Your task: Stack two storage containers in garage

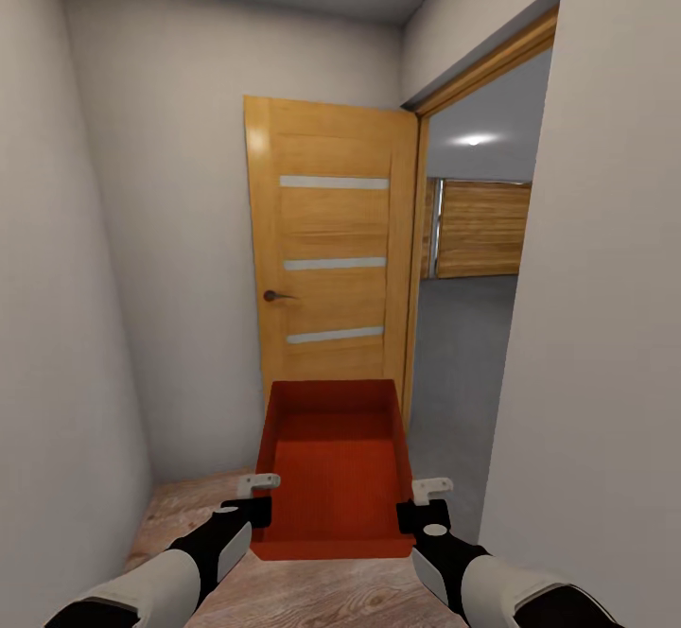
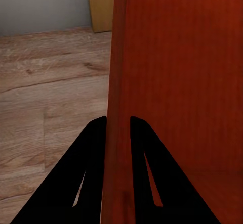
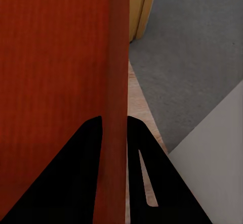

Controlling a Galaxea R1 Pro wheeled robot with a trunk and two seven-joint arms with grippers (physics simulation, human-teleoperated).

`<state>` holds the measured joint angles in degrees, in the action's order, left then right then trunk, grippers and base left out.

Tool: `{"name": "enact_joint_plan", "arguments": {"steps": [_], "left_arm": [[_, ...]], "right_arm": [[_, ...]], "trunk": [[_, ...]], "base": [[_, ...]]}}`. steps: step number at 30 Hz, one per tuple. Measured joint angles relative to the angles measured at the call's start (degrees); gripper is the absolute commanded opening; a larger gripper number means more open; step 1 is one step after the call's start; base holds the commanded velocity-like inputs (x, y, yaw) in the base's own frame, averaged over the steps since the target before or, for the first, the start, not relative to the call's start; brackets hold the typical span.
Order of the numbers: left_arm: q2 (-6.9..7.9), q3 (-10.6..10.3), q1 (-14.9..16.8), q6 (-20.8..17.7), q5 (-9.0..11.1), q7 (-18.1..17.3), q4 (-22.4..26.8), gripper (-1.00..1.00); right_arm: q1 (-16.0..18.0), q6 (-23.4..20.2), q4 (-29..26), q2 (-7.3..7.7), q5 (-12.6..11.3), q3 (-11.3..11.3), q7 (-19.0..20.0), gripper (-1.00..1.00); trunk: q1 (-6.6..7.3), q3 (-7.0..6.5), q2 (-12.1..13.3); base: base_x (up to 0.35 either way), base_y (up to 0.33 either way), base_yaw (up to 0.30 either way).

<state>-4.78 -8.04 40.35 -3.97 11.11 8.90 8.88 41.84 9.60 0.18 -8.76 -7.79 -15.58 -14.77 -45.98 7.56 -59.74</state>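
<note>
Pinching opposite side walls, left gripper and right gripper carry the storage container, long axis toward the door.

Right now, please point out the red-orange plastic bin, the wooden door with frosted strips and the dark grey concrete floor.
red-orange plastic bin point(image 1: 336, 477), head view, inner bottom.
wooden door point(image 1: 331, 221), head view, upper panel.
dark grey concrete floor point(image 1: 463, 354), head view, beyond doorway.

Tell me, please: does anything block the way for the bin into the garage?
Nothing visible blocks the doorway. The door is swung open against the far wall, and grey floor shows beyond. The bin faces the door, so it must turn right past the wall corner.
</note>
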Motion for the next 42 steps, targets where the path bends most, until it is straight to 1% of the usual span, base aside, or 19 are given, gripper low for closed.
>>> {"name": "enact_joint_plan", "arguments": {"steps": [5,18,33,42], "left_arm": [[-0.01,-0.01,-0.01,0.05,0.01,0.02,0.00,-1.00],[0.01,0.10,0.01,-0.01,-0.08,-0.05,-0.02,-1.00],[0.02,0.67,0.01,0.13,-0.57,-0.30,-0.14,-1.00],[0.01,0.63,0.01,0.15,-0.52,-0.29,-0.15,-1.00]], "right_arm": [[0.00,0.05,0.00,0.01,0.01,0.01,0.02,-1.00],[0.00,-0.01,-0.01,0.01,0.07,0.06,0.03,-1.00],[-0.01,0.01,-0.04,0.01,0.03,-0.01,0.06,-1.00],[-0.02,0.01,-0.04,0.02,0.02,-0.04,0.04,-1.00]], "trunk": [[0.00,0.00,0.00],[0.00,0.00,0.00],[0.03,0.00,0.00],[0.02,0.00,0.00]], "base": [[0.000,0.000,-0.029],[0.007,0.003,-0.225],[0.227,0.198,-0.027],[0.235,0.197,-0.230]]}}
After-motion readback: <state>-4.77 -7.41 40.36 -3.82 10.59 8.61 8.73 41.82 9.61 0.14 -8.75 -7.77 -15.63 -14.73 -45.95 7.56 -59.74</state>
